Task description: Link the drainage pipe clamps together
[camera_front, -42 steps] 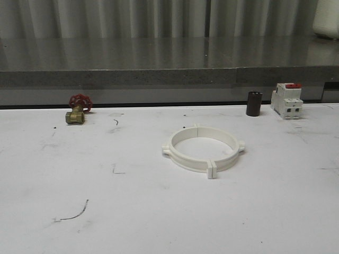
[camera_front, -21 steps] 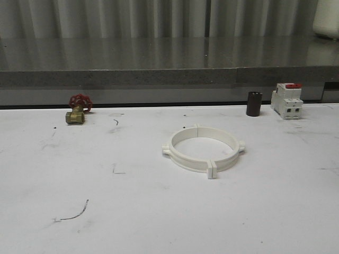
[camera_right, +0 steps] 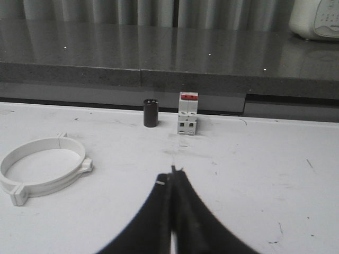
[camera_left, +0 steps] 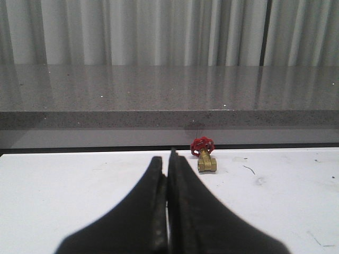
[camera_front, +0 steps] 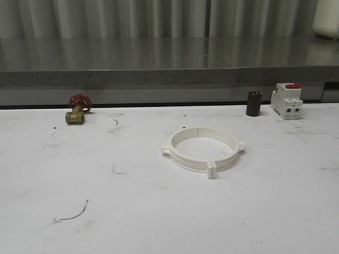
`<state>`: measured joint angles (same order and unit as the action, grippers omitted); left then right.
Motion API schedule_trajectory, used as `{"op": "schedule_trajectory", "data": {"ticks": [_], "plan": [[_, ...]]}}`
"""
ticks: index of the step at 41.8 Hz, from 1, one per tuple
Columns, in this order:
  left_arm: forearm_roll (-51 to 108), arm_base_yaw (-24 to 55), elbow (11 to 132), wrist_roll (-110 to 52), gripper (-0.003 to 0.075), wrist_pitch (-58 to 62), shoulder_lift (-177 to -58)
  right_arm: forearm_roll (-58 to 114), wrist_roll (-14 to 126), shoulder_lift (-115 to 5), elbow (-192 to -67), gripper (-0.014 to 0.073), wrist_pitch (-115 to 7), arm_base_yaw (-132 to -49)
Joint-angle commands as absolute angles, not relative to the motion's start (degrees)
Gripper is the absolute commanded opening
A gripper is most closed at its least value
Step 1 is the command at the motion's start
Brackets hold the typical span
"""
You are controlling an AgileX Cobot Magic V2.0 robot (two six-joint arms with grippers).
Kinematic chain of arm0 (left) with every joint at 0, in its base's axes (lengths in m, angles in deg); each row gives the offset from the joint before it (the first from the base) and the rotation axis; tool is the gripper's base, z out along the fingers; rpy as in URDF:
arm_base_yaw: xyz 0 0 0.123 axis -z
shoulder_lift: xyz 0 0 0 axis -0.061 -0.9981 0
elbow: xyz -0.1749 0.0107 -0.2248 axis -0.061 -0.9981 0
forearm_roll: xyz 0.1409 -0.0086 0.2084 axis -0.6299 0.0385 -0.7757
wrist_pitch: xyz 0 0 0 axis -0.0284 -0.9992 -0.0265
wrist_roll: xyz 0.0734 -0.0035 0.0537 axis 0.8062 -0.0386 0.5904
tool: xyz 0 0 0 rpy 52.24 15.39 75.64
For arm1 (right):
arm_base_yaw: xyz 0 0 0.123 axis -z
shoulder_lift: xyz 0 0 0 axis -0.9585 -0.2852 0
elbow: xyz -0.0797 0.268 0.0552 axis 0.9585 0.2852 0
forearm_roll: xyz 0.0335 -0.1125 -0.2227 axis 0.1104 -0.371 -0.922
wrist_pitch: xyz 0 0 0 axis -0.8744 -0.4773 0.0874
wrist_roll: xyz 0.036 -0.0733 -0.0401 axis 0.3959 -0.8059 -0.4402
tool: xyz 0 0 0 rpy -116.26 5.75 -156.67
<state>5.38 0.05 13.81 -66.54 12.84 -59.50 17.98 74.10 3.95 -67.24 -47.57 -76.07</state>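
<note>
Clamps (camera_front: 203, 147) joined; hands (camera_left: 168, 159) (camera_right: 173, 170) closed.

Left tool (camera_left: 170, 159) closed above white table (camera_left: 63, 180), brass valve (camera_left: 205, 160) beyond

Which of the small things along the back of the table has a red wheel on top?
The brass valve at the back left carries the red handwheel. The white breaker at the back right has only a red top, and the dark cylinder beside it has none.
</note>
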Motion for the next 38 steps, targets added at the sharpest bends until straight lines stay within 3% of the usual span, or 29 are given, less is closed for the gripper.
{"op": "schedule_trajectory", "data": {"ticks": [1,38], "plan": [[5.4,-0.1,12.4,-67.0,-0.002,18.0,-58.9,17.6,74.1,5.0,-67.5,-0.0117,-42.4,-75.2],[5.4,-0.1,12.4,-67.0,-0.002,18.0,-58.9,13.0,81.7,5.0,-67.5,-0.0117,-39.5,-74.9]]}}
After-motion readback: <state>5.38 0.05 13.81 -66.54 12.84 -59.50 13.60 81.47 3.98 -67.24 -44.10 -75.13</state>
